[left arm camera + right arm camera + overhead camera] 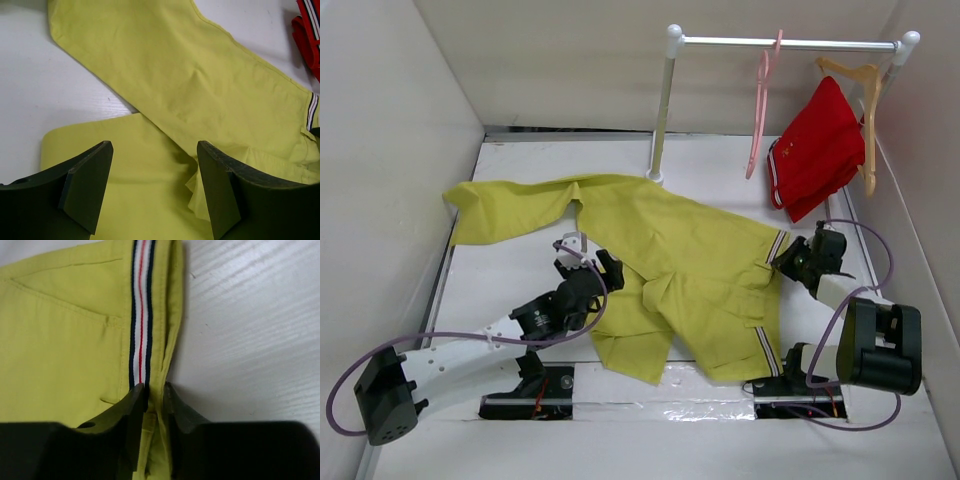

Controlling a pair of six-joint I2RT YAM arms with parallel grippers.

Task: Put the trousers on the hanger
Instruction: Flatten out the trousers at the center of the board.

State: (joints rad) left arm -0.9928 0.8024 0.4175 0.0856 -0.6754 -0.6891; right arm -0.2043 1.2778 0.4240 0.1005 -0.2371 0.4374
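Across the middle of the overhead frame, the trousers (690, 260) lie spread flat on the white table (520, 160). One leg reaches toward the upper left, the other bends down toward the lower centre, and the striped waistband (760, 340) runs along their right edge.

The right gripper (784, 262) sits at the upper end of that waistband. In the right wrist view this gripper (152, 392) is at the bottom centre, its two fingers (132, 415) pinched together on the waistband's folded edge. The dark, white and red stripe (140, 315) runs straight up the frame from between them.

The left gripper (608, 268) is at the left edge of the cloth, close to where the two legs meet. In the left wrist view this gripper (155, 150) has its fingers (87, 180) standing wide apart above yellow fabric, with nothing gripped between them. Their tips do not touch the cloth.

The hanger (760, 110) hangs by its hook from the metal rail (780, 44) in the upper right of the overhead frame, well apart from the trousers. Just to its right on the same rail, a wooden hanger (865, 110) carries a red garment (815, 150). The garment's lower hem comes near the waistband's upper end.
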